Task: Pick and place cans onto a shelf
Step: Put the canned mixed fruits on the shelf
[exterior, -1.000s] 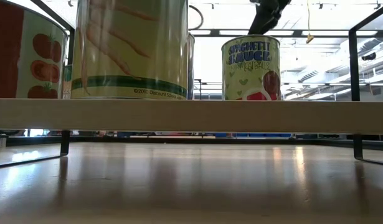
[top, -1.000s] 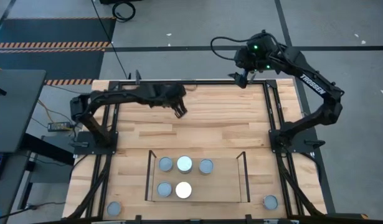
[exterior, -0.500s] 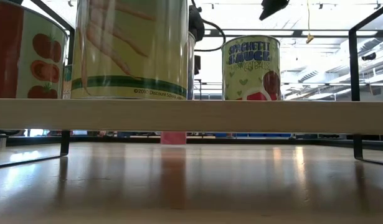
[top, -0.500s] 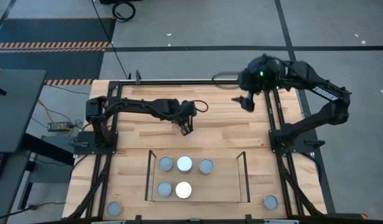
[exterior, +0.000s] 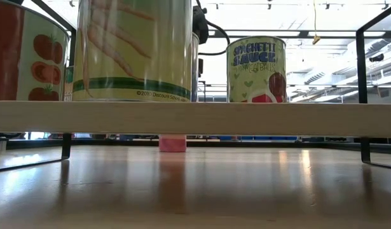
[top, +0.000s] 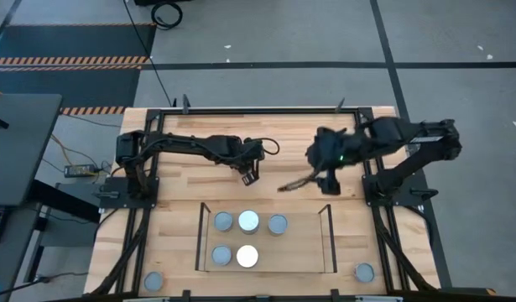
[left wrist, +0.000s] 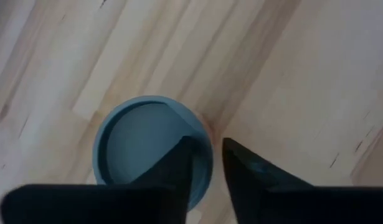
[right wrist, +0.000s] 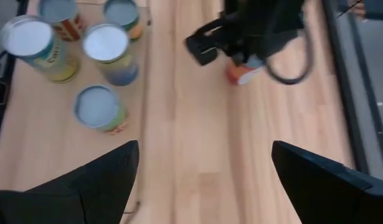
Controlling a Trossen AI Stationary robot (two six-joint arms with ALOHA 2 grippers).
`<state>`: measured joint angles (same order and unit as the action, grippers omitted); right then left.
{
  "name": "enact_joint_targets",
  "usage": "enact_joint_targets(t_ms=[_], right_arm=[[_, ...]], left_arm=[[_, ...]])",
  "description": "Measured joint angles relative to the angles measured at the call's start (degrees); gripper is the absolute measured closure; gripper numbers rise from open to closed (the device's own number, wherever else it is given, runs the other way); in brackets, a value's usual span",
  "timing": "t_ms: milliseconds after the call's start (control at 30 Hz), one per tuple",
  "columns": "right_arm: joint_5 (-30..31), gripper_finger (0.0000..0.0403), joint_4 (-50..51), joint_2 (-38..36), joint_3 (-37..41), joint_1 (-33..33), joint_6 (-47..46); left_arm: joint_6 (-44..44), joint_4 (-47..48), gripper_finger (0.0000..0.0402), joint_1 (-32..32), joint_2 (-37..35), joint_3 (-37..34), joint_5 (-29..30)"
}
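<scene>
Starting at the near edge of the desk (top: 341, 143), two cans are seen not yet shelved: one at the left corner (top: 153, 281) and one at the right corner (top: 363, 272), both upright and well apart from either arm. Just beyond them the shelf (top: 304, 252) already carries five cans, two in its near row (top: 221, 254) (top: 247, 256) and three in its far row (top: 223, 221) (top: 248, 221) (top: 277, 223), all upright, with the right part of the board left bare. Five of eight are thus judged placed and three are left. Beyond the shelf, on the bare desk, the eighth can (left wrist: 141, 143) stands upright under the left gripper (top: 249, 174). In the left wrist view the fingers are drawn narrow across the can's rim, one over the grey-blue top and the other just outside the wall, so the can is judged to have been pinched by its rim; it has been set down and is being let go. The right gripper (right wrist: 205, 149) is held wide and empty just beside the shelf's far right upright, near the left gripper but apart from it, and is turned toward that can. The two corner cans are judged to need the longest reaches
</scene>
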<state>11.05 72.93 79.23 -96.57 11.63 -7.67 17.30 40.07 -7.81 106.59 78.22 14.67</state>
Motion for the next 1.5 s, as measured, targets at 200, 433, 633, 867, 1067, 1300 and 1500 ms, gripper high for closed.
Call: enact_joint_targets(t_ms=[200,433,633,867,1067,1300,1500], right_arm=[[-0.3,0.0028,0.0,3.2,0.0,5.6,-4.8],[-1.3,0.0027,-0.2,6.7,0.0,8.4,-8.3],[4.0,0.0027,-5.3,11.8,0.0,8.4,-7.5],[4.2,0.0028,-16.1,17.3,0.0,0.2,-3.4],[-4.1,0.0021,-28.2,24.3,0.0,-8.3,4.4],[-10.4,0.0010,-38.7,32.3,0.0,-17.3,14.3],[-15.4,0.0009,-44.2,37.8,0.0,-23.6,18.4]], left_arm=[[0.7,0.1,0.0231,0.0,0.0,0.0,-0.1],[0.0,0.4,0.0142,0.3,-2.7,-0.1,-1.4],[-1.4,11.8,0.0093,1.5,-13.3,-0.1,1.7],[6.3,27.9,0.0100,6.5,-31.7,-0.2,9.0],[9.3,27.4,0.0101,9.2,-43.5,-3.9,15.3],[10.4,26.8,0.0102,7.7,-51.0,-11.5,19.1],[10.5,22.4,0.0102,4.3,-52.0,-16.9,19.0]])
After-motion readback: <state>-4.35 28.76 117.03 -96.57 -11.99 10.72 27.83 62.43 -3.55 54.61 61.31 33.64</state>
